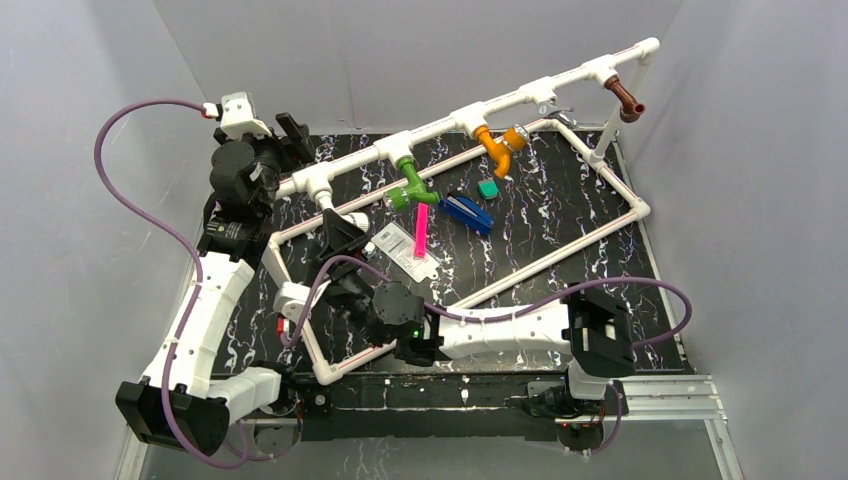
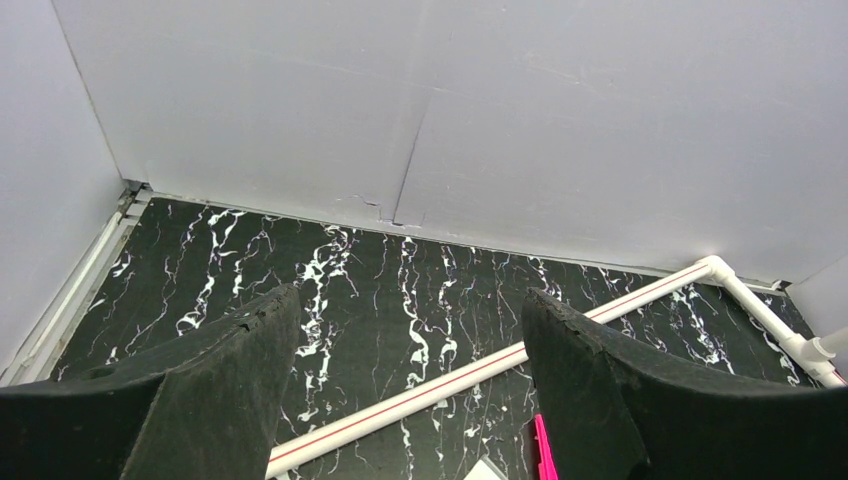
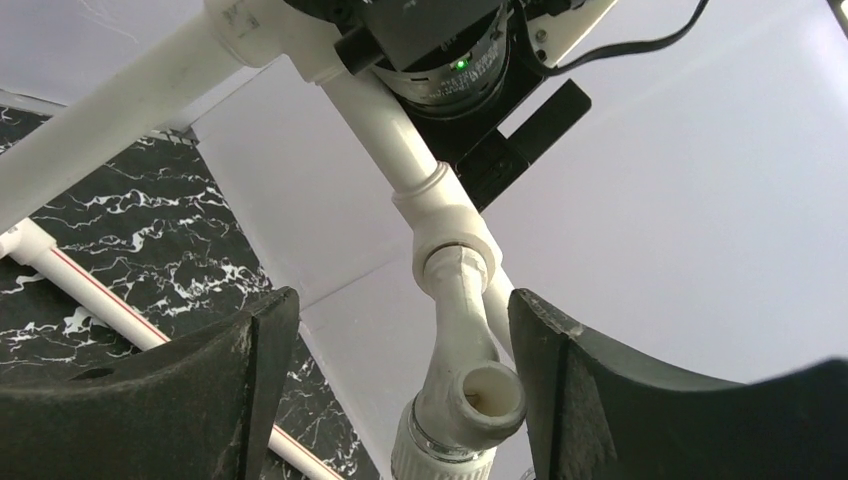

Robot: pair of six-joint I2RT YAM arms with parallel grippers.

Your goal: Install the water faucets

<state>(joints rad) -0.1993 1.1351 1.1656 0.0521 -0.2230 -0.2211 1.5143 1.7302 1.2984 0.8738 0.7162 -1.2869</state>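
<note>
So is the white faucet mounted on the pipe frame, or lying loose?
Mounted. In the right wrist view the white faucet hangs from a fitting on the pipe frame, between the open fingers of the right gripper.

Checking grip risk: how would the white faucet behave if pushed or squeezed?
The white faucet looks like smooth hard plastic: probably stiff, perhaps slippery. Apparently seated in the pipe fitting, it would likely turn rather than fall.
</note>
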